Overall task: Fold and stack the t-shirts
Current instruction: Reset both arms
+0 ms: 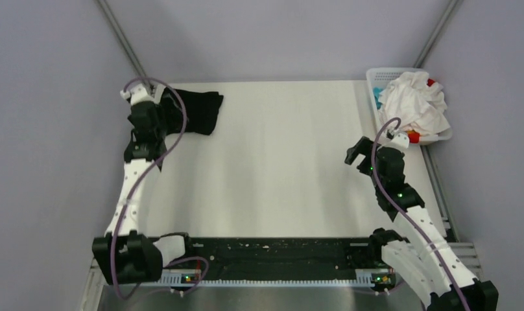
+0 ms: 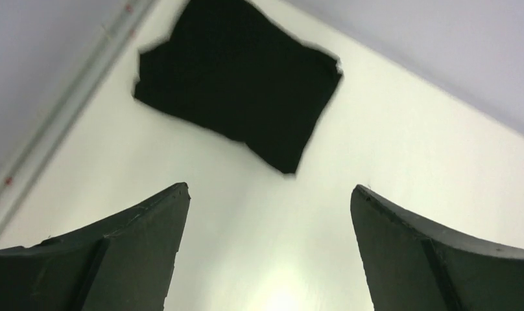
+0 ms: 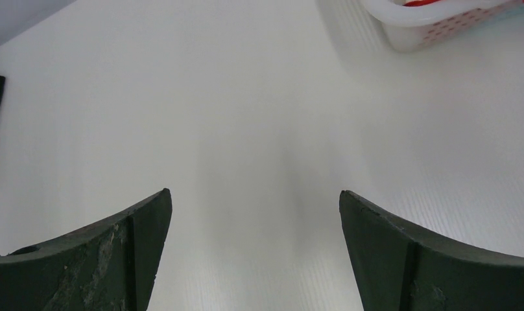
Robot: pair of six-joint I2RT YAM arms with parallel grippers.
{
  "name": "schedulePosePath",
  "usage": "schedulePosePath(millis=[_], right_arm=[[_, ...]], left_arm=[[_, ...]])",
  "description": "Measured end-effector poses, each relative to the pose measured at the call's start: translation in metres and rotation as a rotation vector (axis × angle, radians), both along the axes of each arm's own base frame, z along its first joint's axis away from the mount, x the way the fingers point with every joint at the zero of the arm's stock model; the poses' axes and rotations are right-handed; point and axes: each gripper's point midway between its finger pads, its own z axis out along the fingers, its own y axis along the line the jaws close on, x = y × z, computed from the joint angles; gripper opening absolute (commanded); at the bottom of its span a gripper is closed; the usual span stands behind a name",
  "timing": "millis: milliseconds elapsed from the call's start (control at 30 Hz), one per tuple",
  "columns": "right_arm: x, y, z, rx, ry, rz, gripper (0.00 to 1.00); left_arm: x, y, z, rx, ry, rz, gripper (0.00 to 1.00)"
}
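The black t-shirt [image 1: 204, 111] lies in a compact, roughly squared bundle at the far left corner of the white table [image 1: 279, 168], close to the back wall. The left arm reaches out over that corner. Through its wrist camera, the left gripper [image 2: 269, 188] hangs with its two dark fingers spread wide and nothing between them. The black cloth sits beyond the fingertips, apart from them, with bare tabletop in the gap.

Over on the far right a white plastic basket [image 1: 382, 74] stands at the table's edge, and the white t-shirts [image 1: 415, 103] are heaped in it in a crumpled mound that spills above the rim. Bits of red cloth [image 1: 413, 137] and blue cloth [image 1: 377, 94] peek out around the pile.

The right gripper [image 3: 254, 192] hovers above open tabletop, near the basket but not touching it. Its fingers too are wide apart and empty, and only plain white surface shows between them.
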Motion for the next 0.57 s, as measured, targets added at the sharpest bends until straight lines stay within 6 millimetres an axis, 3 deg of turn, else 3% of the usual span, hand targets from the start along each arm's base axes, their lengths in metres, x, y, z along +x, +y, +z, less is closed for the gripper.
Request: schedulePosePath(millis=[67, 167, 300, 400, 567], right_arm=[[-0.009, -0.008, -0.004, -0.008, -0.015, -0.029, 0.99], [-0.022, -0.019, -0.014, -0.027, -0.024, -0.069, 0.99], [-0.031, -0.032, -0.023, -0.054, -0.025, -0.125, 0.99], [-0.033, -0.039, -0.025, -0.072, -0.024, -0.161, 0.99], [-0.034, -0.046, -0.025, -0.087, -0.023, -0.193, 0.99]], left_arm=[[-0.038, -0.02, -0.02, -0.031, -0.012, -0.037, 0.99], [-0.092, -0.038, -0.075, -0.075, 0.039, -0.064, 0.99], [-0.133, -0.041, -0.124, -0.104, 0.076, -0.051, 0.99], [-0.144, -0.044, -0.13, -0.115, 0.041, -0.06, 0.99], [-0.14, -0.044, -0.119, -0.119, -0.016, -0.06, 0.99]])
